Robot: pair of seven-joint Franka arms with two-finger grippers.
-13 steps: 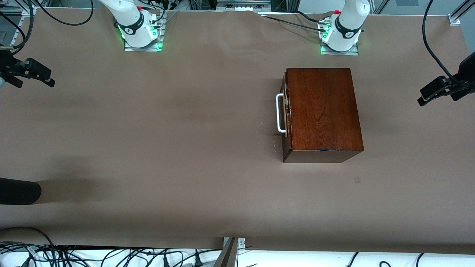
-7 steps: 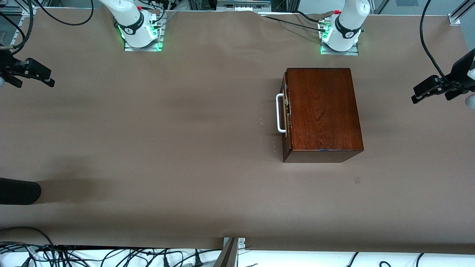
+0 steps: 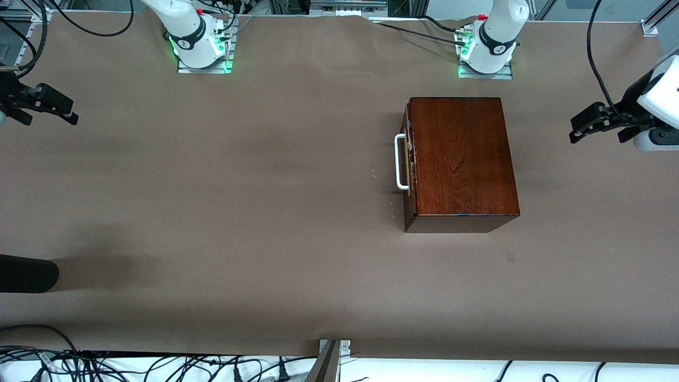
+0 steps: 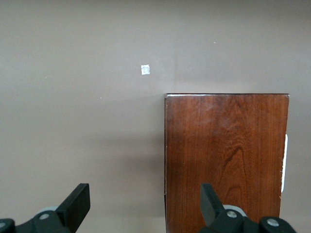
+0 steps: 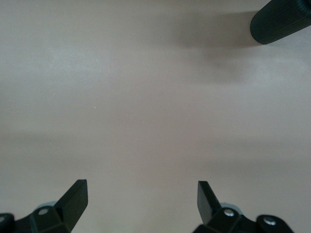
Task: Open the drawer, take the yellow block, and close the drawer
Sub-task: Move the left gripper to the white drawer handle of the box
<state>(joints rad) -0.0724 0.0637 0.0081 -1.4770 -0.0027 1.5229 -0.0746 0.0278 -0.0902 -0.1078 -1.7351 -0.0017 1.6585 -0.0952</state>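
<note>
Both of my hands are empty with fingers spread wide. My left hand (image 3: 583, 123) hangs over the bare brown paper-covered table (image 3: 265, 212) at the left arm's end, and it has drifted inward over the last second, from the very margin of the front view toward the glossy mahogany-coloured wooden box (image 3: 461, 156); in my left wrist view the hand (image 4: 146, 204) now looks down on the box top (image 4: 226, 160), one finger (image 4: 209, 199) over the wood and the other over the table. My right hand (image 3: 50, 109) waits over the table at the right arm's end, unmoved, well apart from the box, and in its wrist view the hand (image 5: 142, 199) sees only table and a black ribbed cylinder (image 5: 282, 20) lying near the edge. The pale wooden drawer with its dark reddish-brown front (image 3: 407, 159) is shut, or very nearly so, inside the box, its white U-shaped bar handle (image 3: 400, 162) facing the right arm's end. No small yellow cube shows anywhere, so I judge it is inside the drawer. My left arm's approach suggests the opening step is just starting; as I read it, that hand must cross over the box to reach the handle, or else steady the box while my right hand pulls.
</note>
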